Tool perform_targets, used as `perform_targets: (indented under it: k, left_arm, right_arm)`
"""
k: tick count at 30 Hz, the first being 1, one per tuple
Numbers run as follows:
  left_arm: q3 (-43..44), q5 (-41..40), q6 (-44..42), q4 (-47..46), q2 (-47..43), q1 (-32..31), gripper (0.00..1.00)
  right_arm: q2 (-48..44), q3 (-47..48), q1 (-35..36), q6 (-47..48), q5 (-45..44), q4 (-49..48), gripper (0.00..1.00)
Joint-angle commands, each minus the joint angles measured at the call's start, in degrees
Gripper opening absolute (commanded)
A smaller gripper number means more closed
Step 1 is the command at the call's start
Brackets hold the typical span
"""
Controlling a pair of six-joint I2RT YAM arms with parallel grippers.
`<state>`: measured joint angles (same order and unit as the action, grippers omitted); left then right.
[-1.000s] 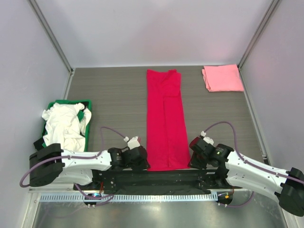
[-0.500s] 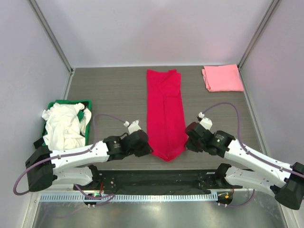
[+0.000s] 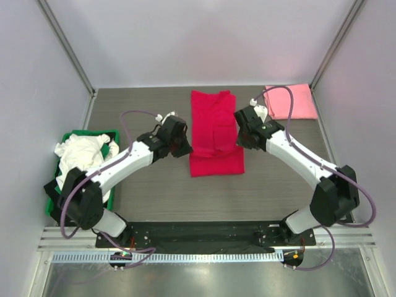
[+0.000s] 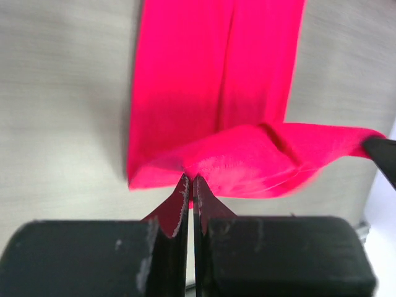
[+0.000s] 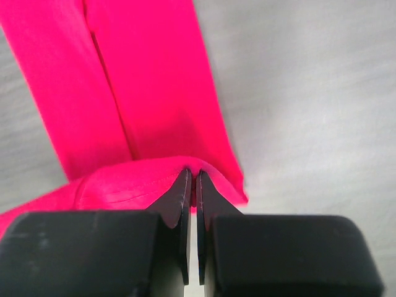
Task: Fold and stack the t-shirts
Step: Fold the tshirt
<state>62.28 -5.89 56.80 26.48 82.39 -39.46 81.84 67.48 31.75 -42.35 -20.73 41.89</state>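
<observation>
The crimson-red t-shirt (image 3: pixel 215 133) lies as a long strip in the middle of the table, its near end lifted and carried back over itself. My left gripper (image 3: pixel 185 146) is shut on the shirt's hem corner (image 4: pixel 210 162) on the left side. My right gripper (image 3: pixel 240 141) is shut on the hem corner (image 5: pixel 167 179) on the right side. A folded light pink t-shirt (image 3: pixel 291 102) lies at the far right. A crumpled white t-shirt (image 3: pixel 83 162) fills the crate at the left.
A green plastic crate (image 3: pixel 112 137) stands at the left edge of the table. Grey walls close in the back and both sides. A black rail (image 3: pixel 198 234) runs along the near edge.
Both grippers have carried the red shirt's near hem away from the bases, from the near edge to about halfway up the shirt, folding it over.
</observation>
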Motion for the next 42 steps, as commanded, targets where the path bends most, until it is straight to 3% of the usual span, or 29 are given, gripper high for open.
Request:
perform_targets:
  k: [1,15,29,30,32,33,34,35,36,38,40,42]
  left_arm:
    - [5.30,4.39,-5.55,-0.20,6.26,3.68,0.00]
    - [18.22,11.95,-8.98,-2.31,22.89,9.32,0.00]
    - [25.08,13.89,-10.30,0.68,30.28,13.00,0.00]
    - [25.69,14.50,-10.30,1.20,30.46,13.70,0.08]
    - [30.23,16.86,-11.26,1.64,33.17,15.02,0.26]
    - [33.57,20.53,-11.96,5.65,35.01,17.38,0.40]
    - [37.17,22.48,-13.36,8.47,37.73,18.53,0.46]
    - [45.30,24.59,-13.99,11.55,42.89,19.59,0.51]
    - [49.47,26.96,-14.95,18.62,45.90,21.34,0.54]
    - [57.73,29.19,-17.66,25.17,48.82,22.23,0.54]
    - [56.47,26.21,-19.08,28.28,45.86,22.06,0.54]
    - [45.52,25.14,-18.39,22.43,36.59,21.88,0.56]
  right_arm:
    - [6.19,7.37,-2.47,8.49,1.83,-4.97,0.01]
    - [21.51,14.87,-9.68,13.25,8.78,-9.89,0.01]
    - [31.53,22.25,-11.62,15.54,12.56,-10.95,0.01]
    - [32.06,23.82,-11.88,15.72,12.64,-10.95,0.01]
    - [34.16,26.54,-12.76,16.51,12.65,-9.81,0.28]
    - [35.22,31.26,-13.20,16.94,12.65,-8.94,0.49]
    - [36.27,33.83,-14.16,17.47,12.91,-7.54,0.78]
    - [38.98,36.81,-14.60,18.34,12.91,-5.78,0.84]
    - [40.40,44.59,-14.96,18.27,12.65,-2.98,0.86]
    - [41.99,50.97,-15.22,18.35,12.29,5.99,0.88]
    - [38.76,48.73,-15.31,17.48,13.96,6.55,0.88]
    - [30.60,36.67,-14.87,15.64,15.28,3.39,0.88]
